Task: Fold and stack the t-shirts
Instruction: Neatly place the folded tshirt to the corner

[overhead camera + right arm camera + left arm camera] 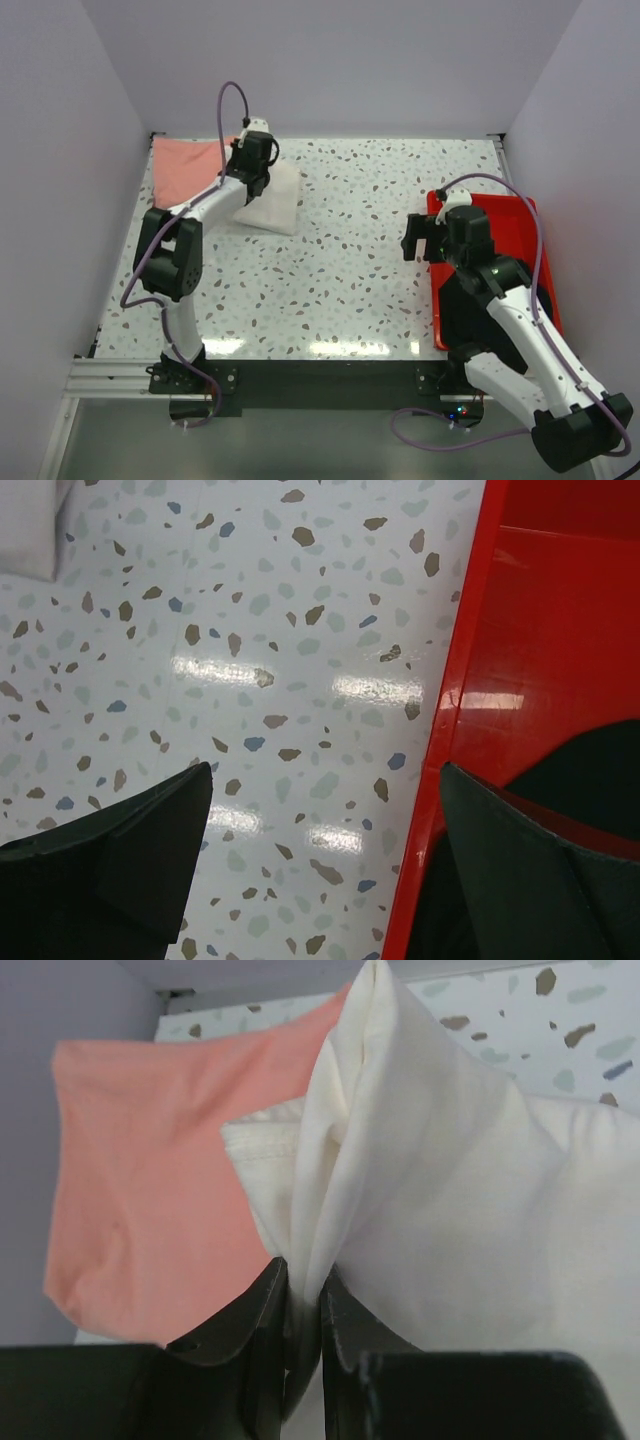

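Observation:
A folded cream-white t-shirt (275, 200) lies at the far left of the table, next to a folded salmon-pink t-shirt (185, 165) in the far left corner. My left gripper (252, 180) is shut on a pinched ridge of the cream-white t-shirt (450, 1200), with the salmon-pink t-shirt (150, 1180) just behind it in the left wrist view. My right gripper (420, 240) is open and empty, hovering over the left rim of the red tray (520, 680). A corner of the cream-white t-shirt (30, 520) shows in the right wrist view. No lavender t-shirt is in view.
The red tray (520, 215) sits at the right edge of the speckled table, partly under my right arm, with something dark inside (465, 310). Grey walls close in the left, far and right sides.

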